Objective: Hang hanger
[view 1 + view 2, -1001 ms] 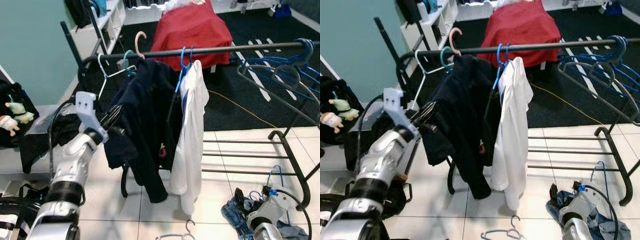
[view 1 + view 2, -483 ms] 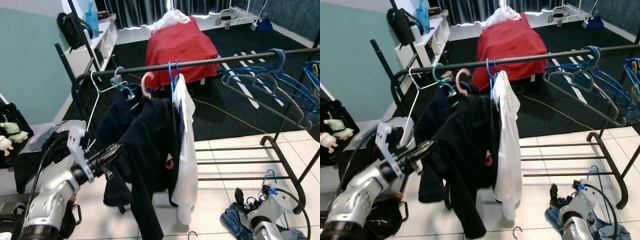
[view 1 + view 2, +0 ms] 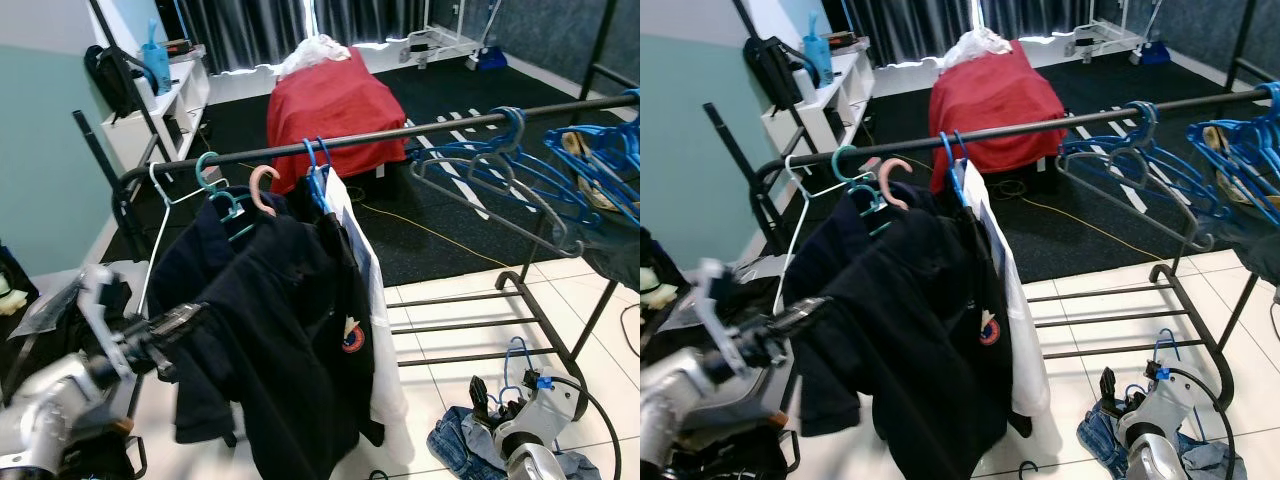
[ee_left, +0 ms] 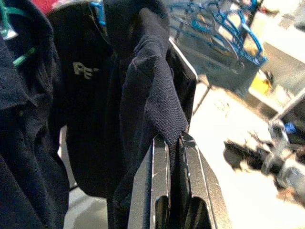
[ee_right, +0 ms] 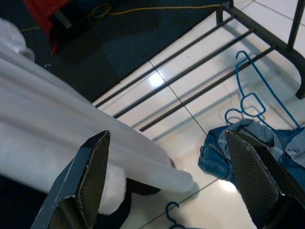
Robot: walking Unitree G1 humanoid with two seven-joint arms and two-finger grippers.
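A dark navy jacket (image 3: 290, 330) hangs on a pink hanger whose hook (image 3: 262, 187) sits just below the black rail (image 3: 420, 128); I cannot tell whether the hook rests on the rail. My left gripper (image 3: 178, 321) is at the jacket's left side, shut on a fold of its dark fabric (image 4: 157, 109), with the fingers (image 4: 161, 157) pinched together in the left wrist view. My right gripper (image 3: 488, 398) is well above the floor, its fingers (image 5: 90, 176) spread wide open with nothing between them.
A teal hanger (image 3: 212, 180), a white wire hanger (image 3: 158, 215) and a white shirt (image 3: 385, 330) on a blue hanger share the rail. Several blue hangers (image 3: 510, 165) crowd its right end. Jeans (image 3: 465, 450) and a blue hanger (image 3: 515, 360) lie on the floor by the rack's lower bars (image 3: 470, 325).
The whole view has shifted as the camera moved. The pink hook stood above the rail a second ago and now sits below it. My left gripper has drawn the jacket toward me.
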